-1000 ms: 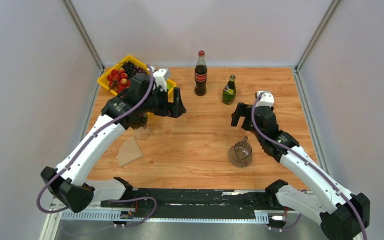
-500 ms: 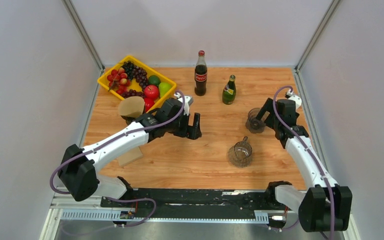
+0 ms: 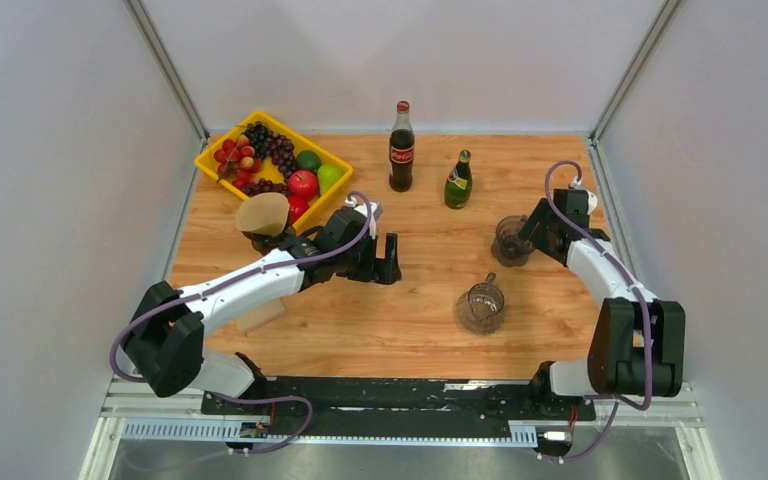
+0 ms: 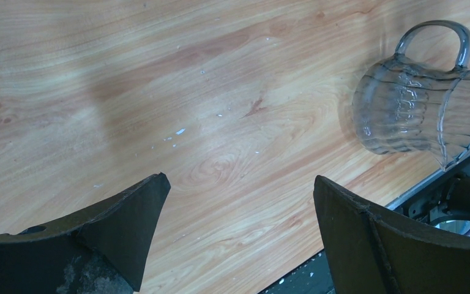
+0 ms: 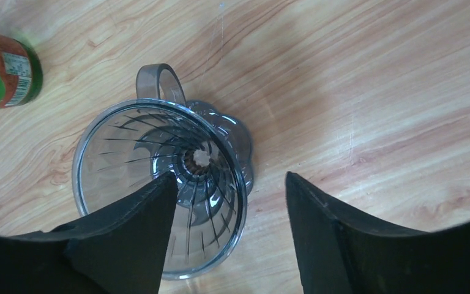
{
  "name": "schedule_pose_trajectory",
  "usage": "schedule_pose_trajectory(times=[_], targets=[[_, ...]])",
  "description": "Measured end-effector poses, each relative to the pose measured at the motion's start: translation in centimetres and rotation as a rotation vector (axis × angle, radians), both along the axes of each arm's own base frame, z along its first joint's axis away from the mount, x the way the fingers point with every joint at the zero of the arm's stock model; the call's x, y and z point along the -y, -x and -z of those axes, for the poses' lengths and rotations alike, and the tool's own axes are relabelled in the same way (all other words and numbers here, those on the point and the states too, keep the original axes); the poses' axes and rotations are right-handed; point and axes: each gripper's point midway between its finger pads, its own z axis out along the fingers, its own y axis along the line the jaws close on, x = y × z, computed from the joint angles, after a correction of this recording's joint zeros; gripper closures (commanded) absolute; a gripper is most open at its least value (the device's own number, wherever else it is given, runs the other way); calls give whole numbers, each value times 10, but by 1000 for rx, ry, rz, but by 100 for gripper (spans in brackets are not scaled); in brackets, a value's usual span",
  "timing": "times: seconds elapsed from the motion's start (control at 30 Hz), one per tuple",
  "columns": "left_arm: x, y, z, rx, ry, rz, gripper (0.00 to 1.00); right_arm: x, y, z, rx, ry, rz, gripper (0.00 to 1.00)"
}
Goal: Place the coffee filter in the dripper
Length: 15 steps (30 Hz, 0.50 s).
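A clear glass dripper (image 3: 510,240) with a handle stands on the table at the right; it also shows in the right wrist view (image 5: 128,153). My right gripper (image 3: 530,233) (image 5: 226,202) is open, with one finger over the dripper's bowl and the other outside its rim. A brown coffee filter (image 3: 263,213), opened into a cone, stands on a dark object beside the yellow tray. A flat brown filter (image 3: 260,316) lies partly under my left arm. My left gripper (image 3: 388,262) (image 4: 238,202) is open and empty over bare wood.
A yellow tray (image 3: 212,160) of fruit sits at the back left. A cola bottle (image 3: 401,147) and a green bottle (image 3: 458,180) stand at the back. A glass pitcher (image 3: 481,307) (image 4: 416,110) stands at the front centre-right.
My left gripper has moved from the tray to the table's middle, uncovering the opened filter cone. My right gripper has moved right to the dripper, and its arm has folded in.
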Motion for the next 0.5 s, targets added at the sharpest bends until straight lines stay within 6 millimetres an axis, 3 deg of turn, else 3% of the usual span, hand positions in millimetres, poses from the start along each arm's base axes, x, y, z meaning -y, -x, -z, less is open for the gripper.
schedule_pose_trajectory(times=[0.3, 0.5], targets=[[0, 1, 3, -6, -4, -1, 0, -7, -3, 25, -59, -38, -19, 76], [0, 2, 7, -19, -11, 2, 0, -13, -9, 20, -31, -69, -37, 93]])
